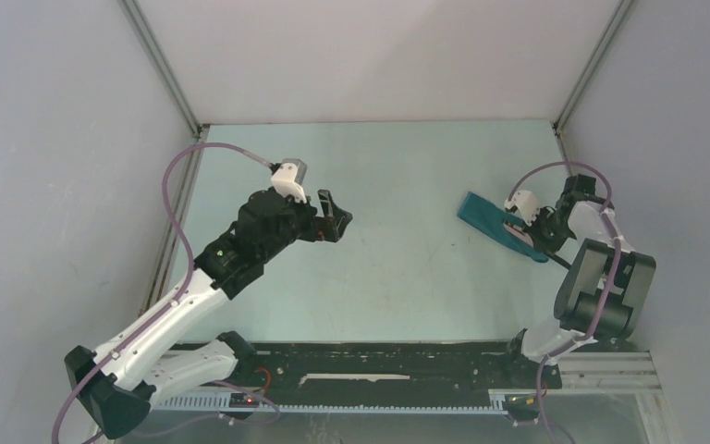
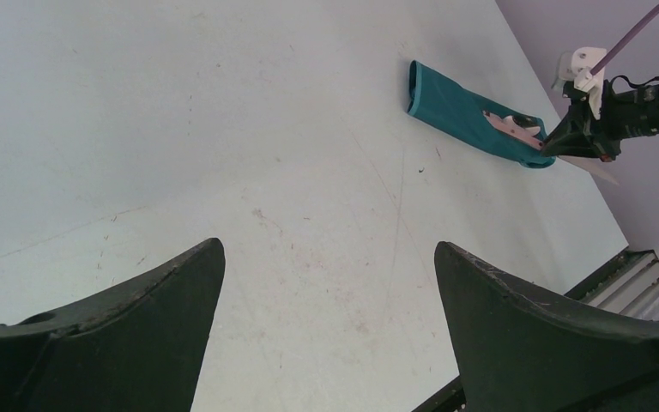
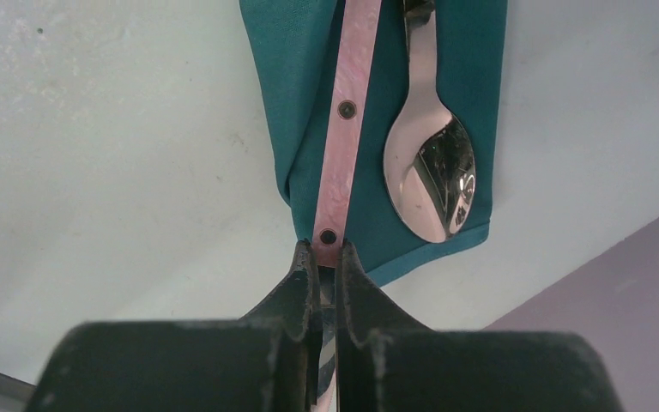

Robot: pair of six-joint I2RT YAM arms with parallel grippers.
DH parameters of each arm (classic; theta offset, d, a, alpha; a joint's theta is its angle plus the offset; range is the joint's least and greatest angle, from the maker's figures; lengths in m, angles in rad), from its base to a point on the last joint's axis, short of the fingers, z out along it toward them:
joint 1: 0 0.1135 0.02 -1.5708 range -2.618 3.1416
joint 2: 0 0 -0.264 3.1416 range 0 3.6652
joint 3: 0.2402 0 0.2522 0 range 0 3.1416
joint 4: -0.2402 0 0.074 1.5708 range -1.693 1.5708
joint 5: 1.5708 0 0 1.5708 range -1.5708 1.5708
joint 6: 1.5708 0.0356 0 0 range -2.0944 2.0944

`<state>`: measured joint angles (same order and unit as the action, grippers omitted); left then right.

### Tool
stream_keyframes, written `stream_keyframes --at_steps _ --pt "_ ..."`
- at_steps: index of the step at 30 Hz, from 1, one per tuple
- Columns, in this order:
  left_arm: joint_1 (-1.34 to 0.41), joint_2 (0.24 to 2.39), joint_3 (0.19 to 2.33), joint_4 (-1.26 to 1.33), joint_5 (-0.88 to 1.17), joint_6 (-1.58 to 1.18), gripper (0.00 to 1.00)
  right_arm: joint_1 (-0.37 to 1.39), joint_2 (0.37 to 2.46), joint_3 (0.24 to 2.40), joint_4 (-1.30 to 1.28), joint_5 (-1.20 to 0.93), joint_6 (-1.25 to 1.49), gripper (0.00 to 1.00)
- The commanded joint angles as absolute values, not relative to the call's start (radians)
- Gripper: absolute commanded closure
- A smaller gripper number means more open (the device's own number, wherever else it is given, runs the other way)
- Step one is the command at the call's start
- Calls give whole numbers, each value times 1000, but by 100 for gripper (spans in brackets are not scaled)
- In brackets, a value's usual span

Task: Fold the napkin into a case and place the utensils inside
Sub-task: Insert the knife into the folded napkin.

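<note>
Right jaws pinched the knife (image 3: 347, 129) by its handle end.
Knife and spoon (image 3: 429, 172) lay along the teal case (image 3: 292, 103), right of centre on the table (image 1: 397, 277); left jaws stood wide, mid-left, holding nothing.

case (image 1: 483, 215): teal strip, flat | spoon (image 3: 429, 176), knife (image 3: 349, 112): side by side on it
</note>
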<state>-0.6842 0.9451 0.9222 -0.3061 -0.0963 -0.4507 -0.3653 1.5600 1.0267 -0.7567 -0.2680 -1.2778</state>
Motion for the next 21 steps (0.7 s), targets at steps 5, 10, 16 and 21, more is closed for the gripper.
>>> stream_keyframes --at_steps 5,10,16,21 --pt "-677 952 927 -288 -89 -430 0 -356 1578 1067 -727 -317 -1307 100" --pt "-678 957 925 -290 -90 -431 0 -352 1597 1067 -704 -310 -1312 100" --pt "-672 969 927 -288 -85 -434 0 -353 1629 1102 -711 -324 -1323 100" --pt "-664 976 926 -284 -77 -440 0 -338 1660 1124 -715 -334 -1339 100"
